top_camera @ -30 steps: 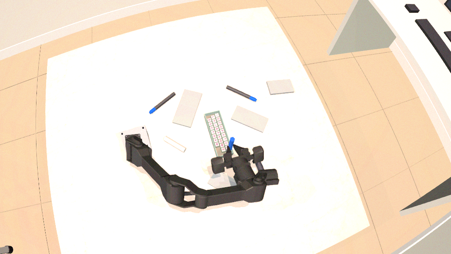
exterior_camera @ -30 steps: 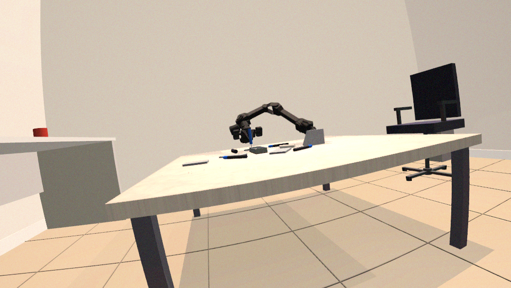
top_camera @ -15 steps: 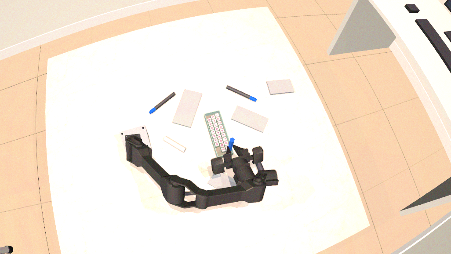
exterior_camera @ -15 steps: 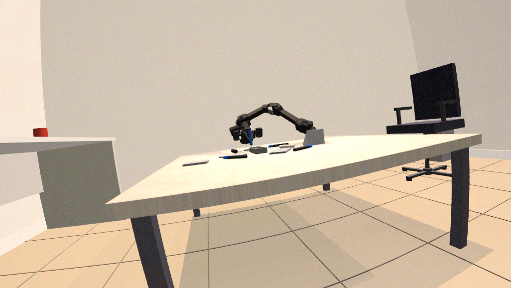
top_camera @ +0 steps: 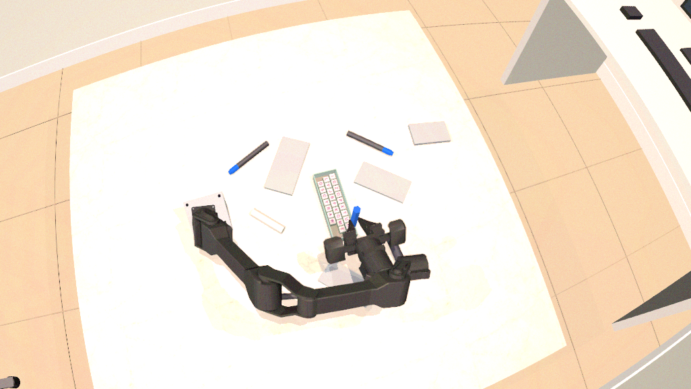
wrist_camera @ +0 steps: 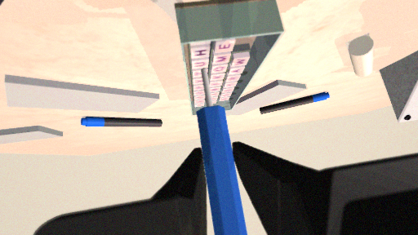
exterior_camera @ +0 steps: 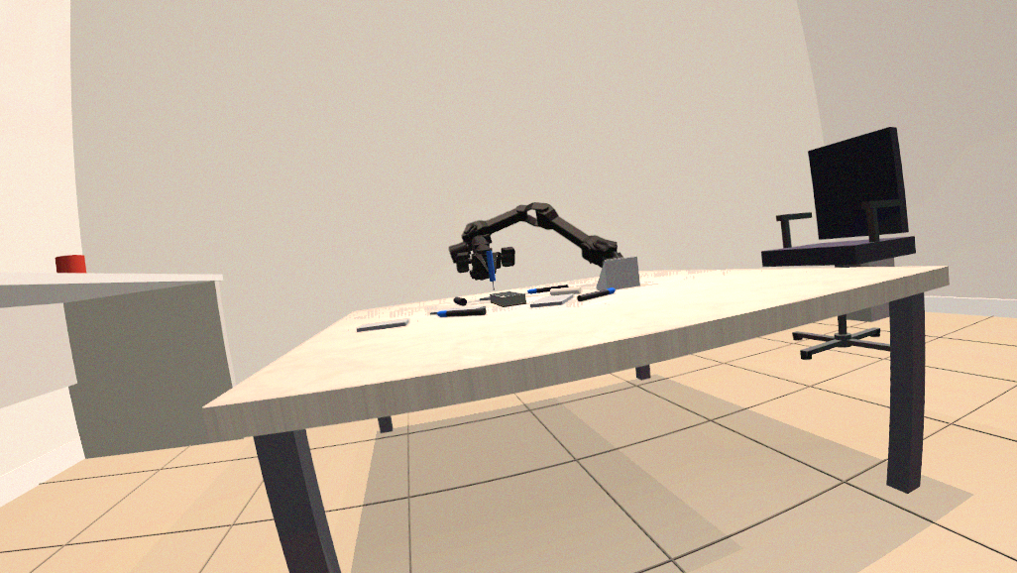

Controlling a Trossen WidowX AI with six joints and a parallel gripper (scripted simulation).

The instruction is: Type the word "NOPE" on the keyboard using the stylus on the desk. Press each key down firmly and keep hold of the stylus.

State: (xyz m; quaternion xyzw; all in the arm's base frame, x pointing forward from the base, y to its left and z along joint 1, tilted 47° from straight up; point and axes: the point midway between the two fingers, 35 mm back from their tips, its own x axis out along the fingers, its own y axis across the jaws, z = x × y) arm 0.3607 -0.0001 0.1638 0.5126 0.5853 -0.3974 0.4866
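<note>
Stylus (top_camera: pixel 355 215) (exterior_camera: pixel 491 265) (wrist_camera: pixel 221 167): one, blue, faceted barrel with a thin grey tip; located over the end of the keyboard (top_camera: pixel 333 202) (exterior_camera: pixel 508 298) (wrist_camera: pixel 229 22) that bears the H and E keys. Landmark for all places below: the keyboard.

Gripper (top_camera: pixel 358 226) (exterior_camera: pixel 491 274) (wrist_camera: pixel 217 152): one, black, above that same end of the keyboard; fingers only slightly parted, clenched on the stylus barrel, one finger against either side.

Orientation of stylus: long axis steep, near upright with a slight lean; tip directed down at the keyboard, blue butt upward. In the wrist view the tip overlaps the row of keys holding U and H, near the U; whether it touches a key or hangs just above cannot be told for certain.

Markers, black with blue ends: two, lying flat beyond the far end of the keyboard from the gripper, one (top_camera: pixel 370 143) (exterior_camera: pixel 462 312) (wrist_camera: pixel 121 121) off its H-row side, the other (top_camera: pixel 248 157) (exterior_camera: pixel 596 294) (wrist_camera: pixel 295 104) off its opposite side, on the arm-base side.

Slabs, pale grey, flat: one (top_camera: pixel 287 165) (wrist_camera: pixel 265 95) beside the keyboard on the arm-base side; one (top_camera: pixel 382 182) (wrist_camera: pixel 79 95) near its H-row side; a smaller one (top_camera: pixel 429 132) (exterior_camera: pixel 383 325) (wrist_camera: pixel 30 134) farther out past that.

White stick (top_camera: pixel 267 220) (wrist_camera: pixel 362 56): one, between keyboard and arm base (top_camera: pixel 220 198) (exterior_camera: pixel 619 273) (wrist_camera: pixel 410 108).
</note>
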